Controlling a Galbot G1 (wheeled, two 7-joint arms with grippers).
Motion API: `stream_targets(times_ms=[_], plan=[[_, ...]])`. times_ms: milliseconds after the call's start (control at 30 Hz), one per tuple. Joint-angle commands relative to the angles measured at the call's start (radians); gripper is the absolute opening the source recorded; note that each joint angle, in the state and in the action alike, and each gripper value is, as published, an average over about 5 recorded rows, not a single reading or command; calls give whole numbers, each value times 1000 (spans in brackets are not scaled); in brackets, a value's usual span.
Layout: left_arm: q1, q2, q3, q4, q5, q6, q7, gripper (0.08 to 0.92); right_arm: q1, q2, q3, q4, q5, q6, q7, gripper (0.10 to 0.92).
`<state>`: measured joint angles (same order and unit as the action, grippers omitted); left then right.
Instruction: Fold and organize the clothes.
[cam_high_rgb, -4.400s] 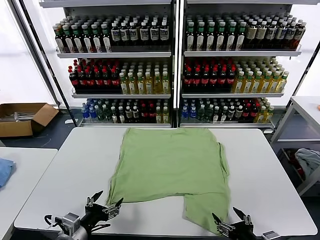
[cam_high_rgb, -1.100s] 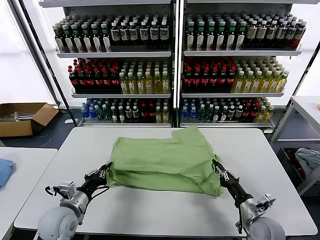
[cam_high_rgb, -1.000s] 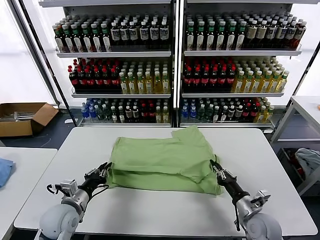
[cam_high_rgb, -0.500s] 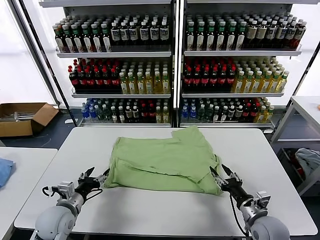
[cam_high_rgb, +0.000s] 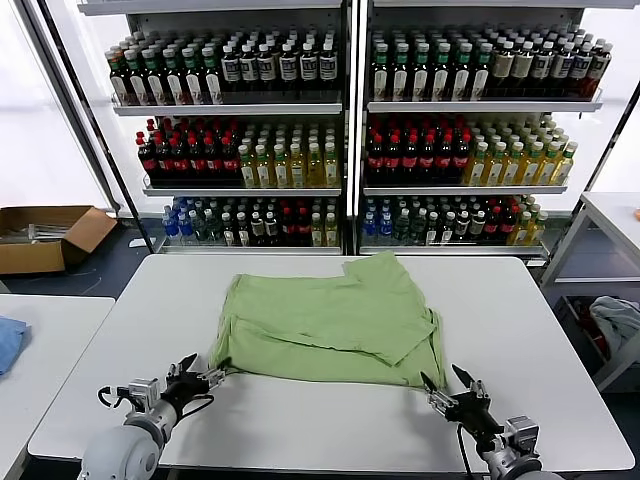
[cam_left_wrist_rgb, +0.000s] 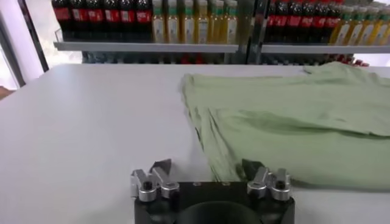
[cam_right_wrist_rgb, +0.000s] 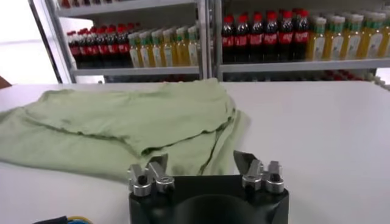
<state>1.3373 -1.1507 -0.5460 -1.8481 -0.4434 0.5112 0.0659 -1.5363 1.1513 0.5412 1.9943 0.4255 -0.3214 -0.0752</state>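
A plain light green shirt (cam_high_rgb: 325, 320) lies folded in half on the white table (cam_high_rgb: 300, 420), its near edge doubled over. It also shows in the left wrist view (cam_left_wrist_rgb: 292, 122) and in the right wrist view (cam_right_wrist_rgb: 134, 122). My left gripper (cam_high_rgb: 203, 375) is open and empty, just off the shirt's near left corner. My right gripper (cam_high_rgb: 448, 383) is open and empty, just off the near right corner. Both sit low over the table. The collared shirt is out of view.
Shelves of bottles (cam_high_rgb: 340, 130) stand behind the table. A side table at the left holds a blue cloth (cam_high_rgb: 8, 340). A cardboard box (cam_high_rgb: 45, 235) lies on the floor at the left. Another table (cam_high_rgb: 610, 215) with cloth below it stands at the right.
The shirt lay flat, then both grippers carried its near edge back over it. Both have since let go and drawn back toward me, open.
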Motion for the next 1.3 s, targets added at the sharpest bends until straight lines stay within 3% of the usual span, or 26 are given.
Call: stream_targets(times_ms=[33,433,667,933,1300], plan=[[7,-5,3,22,-13,5,9,636,9,5,-25,-20,-13,-42,32,479],[31,4,-10,-11,-34,-8,15,290,24,-17,-19,-12,-6,-38,30,144],[95,25,-44,-86,-18,-60,25,106,8,-11,-24,21,-1,-41,19,113],[220,86,-123,-219,-19,-76,62,83,-111,-20,24,90,-1,3,9,113],[372,91,-217,-253,23,-71,62,83,-342,52,55,230,-82,56,3,113]])
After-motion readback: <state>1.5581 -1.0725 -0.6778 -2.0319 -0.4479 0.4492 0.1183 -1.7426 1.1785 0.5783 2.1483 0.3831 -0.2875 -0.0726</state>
